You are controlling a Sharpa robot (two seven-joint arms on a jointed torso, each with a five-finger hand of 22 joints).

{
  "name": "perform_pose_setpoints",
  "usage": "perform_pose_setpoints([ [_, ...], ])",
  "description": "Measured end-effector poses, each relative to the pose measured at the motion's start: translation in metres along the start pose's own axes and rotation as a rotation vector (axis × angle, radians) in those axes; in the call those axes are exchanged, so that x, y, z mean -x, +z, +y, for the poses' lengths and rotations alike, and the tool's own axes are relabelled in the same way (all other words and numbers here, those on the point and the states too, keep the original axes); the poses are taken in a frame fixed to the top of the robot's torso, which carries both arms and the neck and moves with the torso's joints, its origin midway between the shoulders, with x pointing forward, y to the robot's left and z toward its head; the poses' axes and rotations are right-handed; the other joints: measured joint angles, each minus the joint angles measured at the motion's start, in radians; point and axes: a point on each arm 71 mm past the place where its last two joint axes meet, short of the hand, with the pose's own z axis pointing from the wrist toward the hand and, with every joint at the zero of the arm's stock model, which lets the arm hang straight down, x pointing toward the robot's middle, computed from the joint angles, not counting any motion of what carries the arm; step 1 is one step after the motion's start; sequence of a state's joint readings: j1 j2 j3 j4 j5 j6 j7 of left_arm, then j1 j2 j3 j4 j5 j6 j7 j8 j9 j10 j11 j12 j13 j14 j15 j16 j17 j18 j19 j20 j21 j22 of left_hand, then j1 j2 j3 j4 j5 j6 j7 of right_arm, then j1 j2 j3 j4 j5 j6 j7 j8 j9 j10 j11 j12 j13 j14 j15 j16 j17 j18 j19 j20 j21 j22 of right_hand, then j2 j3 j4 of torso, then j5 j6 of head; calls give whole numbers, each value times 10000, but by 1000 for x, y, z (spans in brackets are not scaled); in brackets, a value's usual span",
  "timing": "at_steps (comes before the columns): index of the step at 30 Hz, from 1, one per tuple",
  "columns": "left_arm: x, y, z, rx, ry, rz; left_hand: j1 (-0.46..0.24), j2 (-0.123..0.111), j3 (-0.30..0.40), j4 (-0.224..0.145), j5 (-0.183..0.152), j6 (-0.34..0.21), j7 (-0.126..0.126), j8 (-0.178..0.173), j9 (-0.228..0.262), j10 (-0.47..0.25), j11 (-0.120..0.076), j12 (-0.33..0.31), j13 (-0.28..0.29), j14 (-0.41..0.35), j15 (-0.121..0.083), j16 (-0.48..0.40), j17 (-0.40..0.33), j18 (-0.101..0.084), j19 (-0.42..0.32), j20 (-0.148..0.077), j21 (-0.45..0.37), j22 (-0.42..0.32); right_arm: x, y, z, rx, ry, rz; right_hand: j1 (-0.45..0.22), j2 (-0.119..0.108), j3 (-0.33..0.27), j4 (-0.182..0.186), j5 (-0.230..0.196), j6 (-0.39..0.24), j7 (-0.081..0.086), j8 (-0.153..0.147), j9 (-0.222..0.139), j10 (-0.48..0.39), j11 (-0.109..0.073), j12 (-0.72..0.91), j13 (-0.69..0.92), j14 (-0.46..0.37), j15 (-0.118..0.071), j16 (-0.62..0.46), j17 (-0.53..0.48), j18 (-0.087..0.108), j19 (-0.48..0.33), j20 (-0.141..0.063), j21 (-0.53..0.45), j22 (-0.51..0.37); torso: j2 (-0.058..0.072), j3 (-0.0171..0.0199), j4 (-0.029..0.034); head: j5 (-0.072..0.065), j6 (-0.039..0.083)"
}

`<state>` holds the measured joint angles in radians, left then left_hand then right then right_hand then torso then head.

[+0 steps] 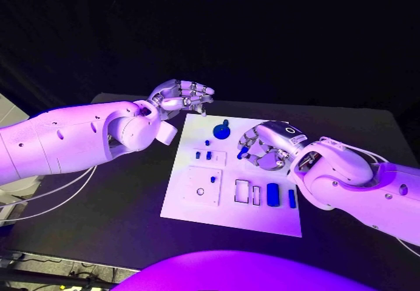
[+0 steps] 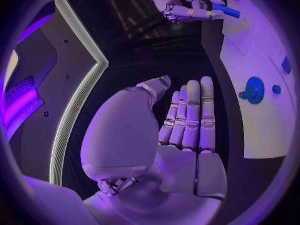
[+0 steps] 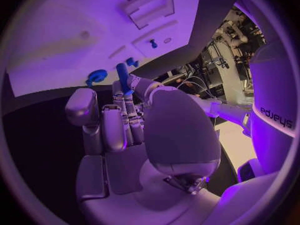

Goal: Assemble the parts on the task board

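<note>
The white task board [image 1: 197, 206] lies in the middle of the black table. My right hand [image 1: 267, 145] hovers over the board's far right part and pinches a blue rod-shaped part [image 1: 241, 152], which also shows at the fingertips in the right wrist view [image 3: 122, 75]. A blue gear [image 1: 222, 130] stands on the board just left of that hand. My left hand [image 1: 182, 96] is raised beyond the board's far left corner, its fingers [image 2: 187, 117] partly curled and holding nothing.
Small blue pegs [image 1: 203, 155] stand in the board's left half. Two long blue parts [image 1: 273, 194] lie near its right edge beside white slotted blocks [image 1: 241, 191]. A white plate with a round hole [image 1: 201, 185] sits at the near left.
</note>
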<state>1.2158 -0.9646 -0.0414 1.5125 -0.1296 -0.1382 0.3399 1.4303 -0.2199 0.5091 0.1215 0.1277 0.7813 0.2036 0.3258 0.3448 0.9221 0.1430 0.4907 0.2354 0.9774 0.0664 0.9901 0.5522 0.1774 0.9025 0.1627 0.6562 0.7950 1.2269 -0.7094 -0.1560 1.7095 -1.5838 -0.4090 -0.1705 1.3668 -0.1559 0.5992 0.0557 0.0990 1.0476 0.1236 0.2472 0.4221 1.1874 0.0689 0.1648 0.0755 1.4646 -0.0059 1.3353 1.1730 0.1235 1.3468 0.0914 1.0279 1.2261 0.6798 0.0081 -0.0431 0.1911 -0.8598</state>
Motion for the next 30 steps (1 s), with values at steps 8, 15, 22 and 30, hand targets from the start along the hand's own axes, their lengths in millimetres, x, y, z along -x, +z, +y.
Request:
perform_pose_setpoints([
  [8, -3, 2, 0, -8, -25, 74, 0, 0, 0, 0, 0, 0, 0, 0, 0, 0, 0, 0, 0, 0, 0, 0, 0, 1, 0, 0, 1, -12, -27, 15, 46, 1088, 719, 346, 10, -10, -1, -54, 54, -55, 33, 1, 226, 1, -1, -3, 1, 0, 0, 0, -9, 1, 0, 0, 0, -24, 11, 5, 2, 115, -17],
  [15, -5, 4, 1, -13, -42, 126, 0, 0, 0, 0, 0, 0, 0, -1, 0, 0, 0, 0, 0, 0, 0, 0, 0, 1, 0, 0, 1, -12, -48, 23, 69, 1608, 1061, 653, 10, -10, 23, -79, 55, -58, 104, -1, 285, 1, -2, -26, 1, 0, 1, 0, -37, 0, 0, 0, -38, -40, 12, 0, 12, 238, -35],
  [22, -6, 4, 1, -16, -51, 151, 0, 0, 0, 0, 0, 0, 0, -1, 0, 0, 0, 0, 0, 0, 0, 0, 0, 0, 0, 0, 1, -11, -64, 27, 73, 1614, 1162, 961, 10, -10, 50, -107, 54, -62, 108, -19, 290, 1, -2, -65, 1, 0, 1, -1, -40, 0, -1, 0, -38, -50, 16, -3, 15, 325, -59],
  [30, -6, 4, 1, -15, -55, 158, 0, 0, 0, 0, 0, 0, 0, -1, 0, 0, 0, 0, 1, 0, 0, 0, 0, 1, 0, 0, 1, -10, -76, 30, 70, 1499, 1063, 1354, 105, 6, 50, -107, 48, -77, 121, -47, 296, -10, 9, -105, -6, 0, 1, -1, -65, 1, -1, 0, -92, -66, 18, -3, 12, 391, -121],
])
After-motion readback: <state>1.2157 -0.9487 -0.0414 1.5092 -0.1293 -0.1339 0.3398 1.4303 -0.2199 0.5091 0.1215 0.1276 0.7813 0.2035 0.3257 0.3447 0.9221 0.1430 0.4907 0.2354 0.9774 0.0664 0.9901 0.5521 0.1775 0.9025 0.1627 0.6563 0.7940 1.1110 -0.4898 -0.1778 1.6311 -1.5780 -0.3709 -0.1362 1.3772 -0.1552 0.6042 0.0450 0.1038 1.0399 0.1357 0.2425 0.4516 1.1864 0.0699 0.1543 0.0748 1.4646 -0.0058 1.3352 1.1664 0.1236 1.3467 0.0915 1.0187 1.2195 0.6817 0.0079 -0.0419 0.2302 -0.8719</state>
